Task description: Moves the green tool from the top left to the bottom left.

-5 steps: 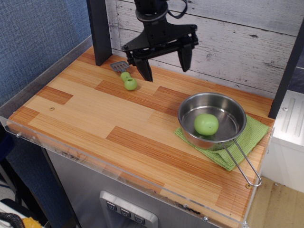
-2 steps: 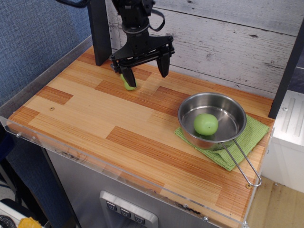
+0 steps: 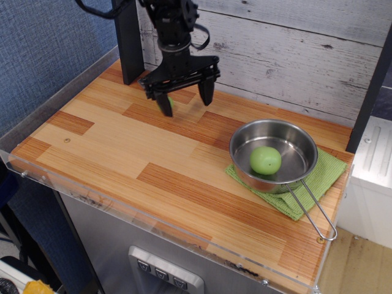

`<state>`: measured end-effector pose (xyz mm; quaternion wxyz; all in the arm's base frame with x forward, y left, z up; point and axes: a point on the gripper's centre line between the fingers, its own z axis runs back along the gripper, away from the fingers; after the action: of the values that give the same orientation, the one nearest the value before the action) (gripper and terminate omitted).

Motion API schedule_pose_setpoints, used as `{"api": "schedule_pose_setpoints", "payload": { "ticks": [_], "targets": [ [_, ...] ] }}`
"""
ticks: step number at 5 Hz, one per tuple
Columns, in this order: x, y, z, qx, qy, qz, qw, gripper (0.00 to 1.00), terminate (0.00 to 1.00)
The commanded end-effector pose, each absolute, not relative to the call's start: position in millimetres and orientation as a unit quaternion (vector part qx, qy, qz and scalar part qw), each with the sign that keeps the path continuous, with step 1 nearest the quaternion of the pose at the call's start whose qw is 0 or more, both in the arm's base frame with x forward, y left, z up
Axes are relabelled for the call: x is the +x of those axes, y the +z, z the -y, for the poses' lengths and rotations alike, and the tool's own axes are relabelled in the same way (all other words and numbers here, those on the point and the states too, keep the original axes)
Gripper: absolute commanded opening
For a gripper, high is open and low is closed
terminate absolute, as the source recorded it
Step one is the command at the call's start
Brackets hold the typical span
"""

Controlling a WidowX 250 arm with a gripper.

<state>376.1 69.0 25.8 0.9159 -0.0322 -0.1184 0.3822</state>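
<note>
A: Where the clear plastic edge [image 3: 122,211] fronts the counter, we see the metal cabinet [image 3: 116,245] below it with a grey button panel [image 3: 162,277], and above it the striped wooden tabletop [image 3: 122,153].

B: Going back on the right, we find a steel pan [image 3: 274,155] sitting on a folded green cloth [image 3: 321,177], its wire handle [image 3: 312,211] pointing toward the near right corner. A round green ball [image 3: 266,160] lies inside the pan.

A: Well apart from that, at the far left of the board, we see the gripper [image 3: 184,98] hanging from the black arm, its two dark fingers [image 3: 164,104] spread wide and pointing down close to the wood. We read it as released, holding nothing.

B: And the green tool [image 3: 171,102]? We can only make out a sliver of lime green just beside the left finger, between the two fingers, down on the board in the far left area. The finger hides most of it, and we cannot see the blade.

A: We cannot tell whether the finger touches it. Behind the arm stands a dark post [image 3: 127,40], and beyond that the whitewashed plank wall [image 3: 294,43], with a blue textured wall [image 3: 49,49] on the left.
</note>
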Motion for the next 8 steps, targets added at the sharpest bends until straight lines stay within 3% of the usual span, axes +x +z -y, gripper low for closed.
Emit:
{"api": "schedule_pose_setpoints", "payload": {
  "ticks": [1,4,8],
  "targets": [
    [374,36,-94,-0.024,0.4,0.139,0.905,1.0,0.0],
    [367,49,-100,-0.022,0.406,0.142,0.903,1.0,0.0],
    [379,39,-119,-0.015,0.41,0.135,0.902,1.0,0.0]
  ]
}}
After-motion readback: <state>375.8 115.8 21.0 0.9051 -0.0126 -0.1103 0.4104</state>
